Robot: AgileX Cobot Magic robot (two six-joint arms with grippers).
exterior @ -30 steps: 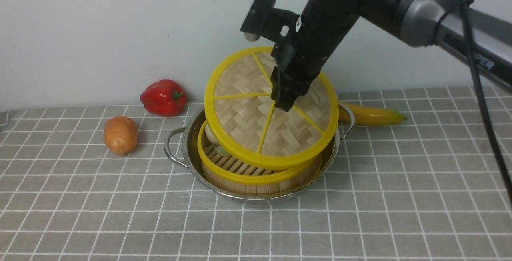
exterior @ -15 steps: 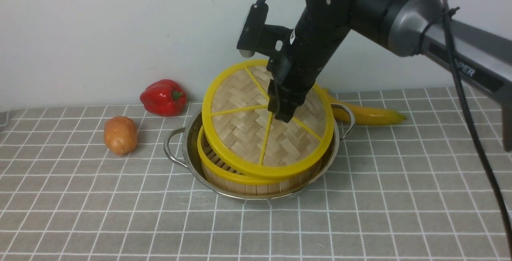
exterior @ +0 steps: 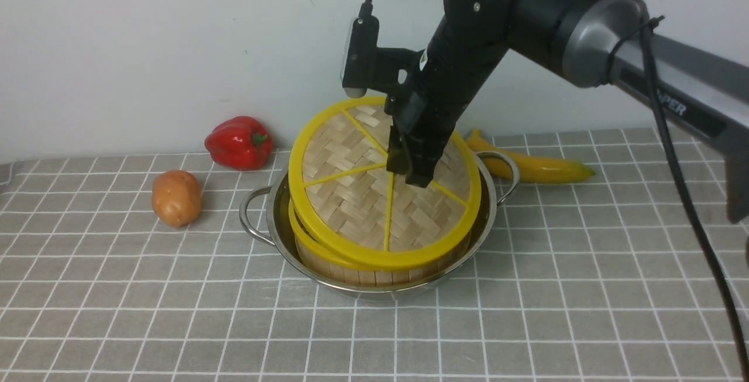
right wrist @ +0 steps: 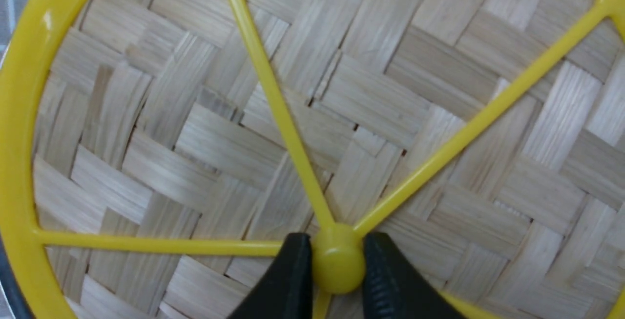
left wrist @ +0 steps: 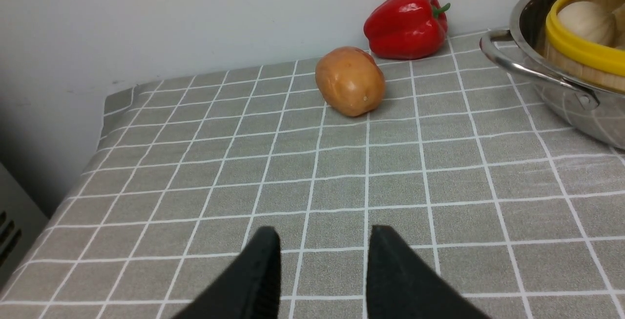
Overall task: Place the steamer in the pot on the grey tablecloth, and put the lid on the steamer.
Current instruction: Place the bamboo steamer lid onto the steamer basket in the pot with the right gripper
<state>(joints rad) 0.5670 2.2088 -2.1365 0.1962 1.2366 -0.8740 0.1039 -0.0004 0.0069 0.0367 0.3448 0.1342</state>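
We see the right gripper (right wrist: 337,255) closed on the small yellow centre knob of the lid (exterior: 363,195), with one black finger pressed against each side of the knob. The lid hangs tilted above the steamer (exterior: 333,271). Its far edge is raised and its near edge sits low, right at the steamer's yellow rim, though we cannot tell whether the two rims touch there. On the left side a gap shows between them, and through it, in the left wrist view, we make out a pale bun (left wrist: 586,22) inside the steamer. The steamer stands in the pot (exterior: 278,206), which rests on the grey tablecloth (exterior: 526,288) around the middle of the scene, its two loop handles pointing left and right. The right arm reaches in from the right and bends down over the pot.

The left gripper (left wrist: 322,260) hangs over bare cloth at the near left, well apart from the pot. Its fingers stand moderately parted with nothing between them, and only the squared cloth shows in the gap.

A potato (exterior: 175,198) lies on the cloth left of the pot, and a red pepper (exterior: 239,142) sits farther back, close to the wall. A banana (exterior: 544,167) lies at the far right of the pot, just behind its right handle.
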